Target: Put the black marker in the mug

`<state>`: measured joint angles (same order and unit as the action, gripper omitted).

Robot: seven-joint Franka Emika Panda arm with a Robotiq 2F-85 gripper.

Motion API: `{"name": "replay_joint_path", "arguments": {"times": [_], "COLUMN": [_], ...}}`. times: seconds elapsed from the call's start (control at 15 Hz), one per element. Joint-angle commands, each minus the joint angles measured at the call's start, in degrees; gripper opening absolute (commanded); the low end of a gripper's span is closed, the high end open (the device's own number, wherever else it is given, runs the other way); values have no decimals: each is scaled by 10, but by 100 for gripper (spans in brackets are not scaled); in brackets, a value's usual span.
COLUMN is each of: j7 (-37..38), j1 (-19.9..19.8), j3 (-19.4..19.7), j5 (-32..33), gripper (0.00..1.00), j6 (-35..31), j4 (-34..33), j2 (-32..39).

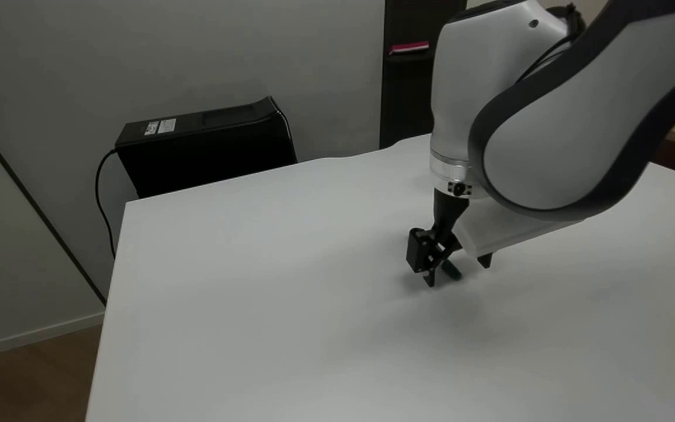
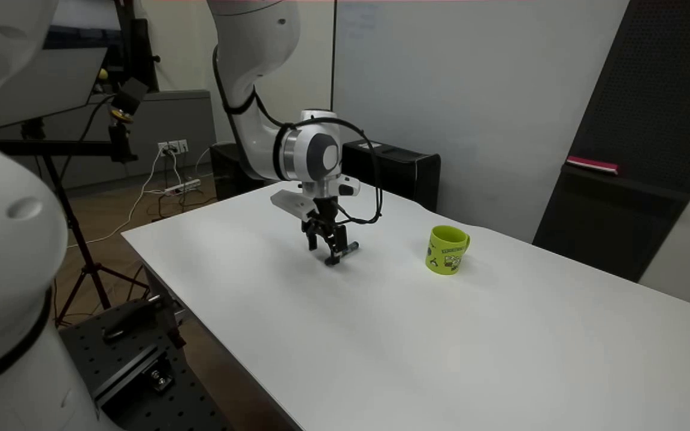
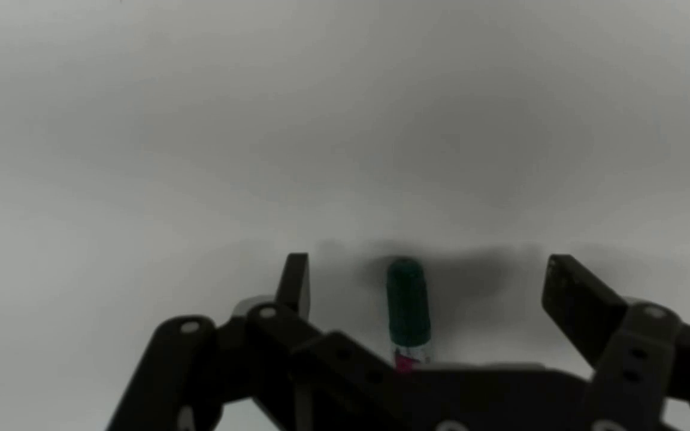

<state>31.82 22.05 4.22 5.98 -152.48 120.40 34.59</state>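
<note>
My workplace: a lab, by the gear around me
Perforated plate: near left in an exterior view
Tripod: standing left, beyond the plate
Power strip: far left

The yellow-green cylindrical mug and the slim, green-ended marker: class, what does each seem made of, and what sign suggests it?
Yellow-green cylindrical mug: probably smooth glazed ceramic, from its even colour and dark printed figures, though plastic is possible. Slim, green-ended marker: likely plastic, fairly matte, from the dark green end's uniform colour and rounded tip.
</note>
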Motion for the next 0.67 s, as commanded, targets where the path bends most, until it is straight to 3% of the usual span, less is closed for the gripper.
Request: {"name": "replay_joint_path", "arguments": {"times": [0.0, 0.13, 0.2, 0.27, 0.6], "j7": [18, 14, 15, 16, 19], "j1": [7, 6, 7, 8, 19], "j3": [17, 20, 22, 24, 29], "j5": [0, -1, -1, -2, 3], "gripper": [100, 100, 75, 74, 36], "j6": [13, 14, 13, 13, 14], "j4": [-34, -41, -43, -45, -47], "j2": [26, 36, 41, 44, 47]}}
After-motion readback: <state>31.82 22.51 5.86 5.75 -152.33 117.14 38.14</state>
